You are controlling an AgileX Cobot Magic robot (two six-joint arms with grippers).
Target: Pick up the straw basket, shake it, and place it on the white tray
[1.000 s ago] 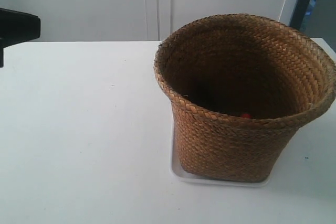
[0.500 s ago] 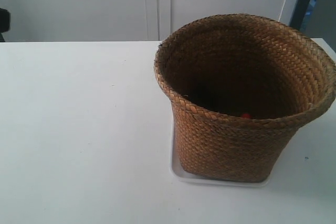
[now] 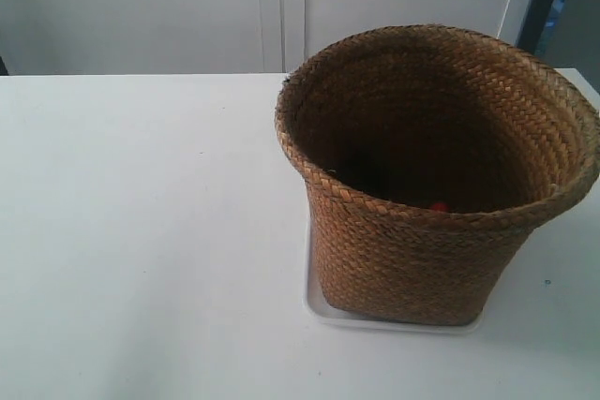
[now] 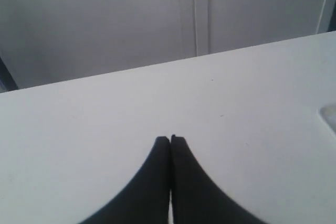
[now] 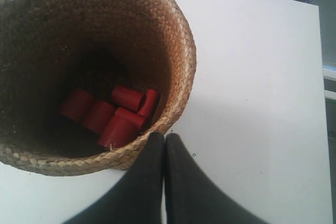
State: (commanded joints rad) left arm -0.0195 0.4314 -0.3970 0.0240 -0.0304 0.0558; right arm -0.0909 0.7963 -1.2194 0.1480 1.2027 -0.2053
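Note:
The straw basket (image 3: 422, 175) stands upright on the white tray (image 3: 314, 302), whose rim shows under its base. From above, the right wrist view shows the basket (image 5: 173, 35) holding several red cylinders (image 5: 113, 116). My right gripper (image 5: 164, 139) is shut and empty, its tips above and just outside the braided rim. My left gripper (image 4: 170, 140) is shut and empty over bare white table, far from the basket. A pale edge, perhaps the tray's corner (image 4: 329, 115), sits at that frame's border. Neither gripper appears in the exterior view.
The white table (image 3: 141, 231) stretches wide to the basket's left in the exterior view. A pale wall with a vertical seam (image 3: 281, 7) stands behind it. The table's edge (image 5: 320, 77) runs close past the basket in the right wrist view.
The dark arm at the exterior view's left edge has drawn back out of the frame. The basket and tray have not moved.

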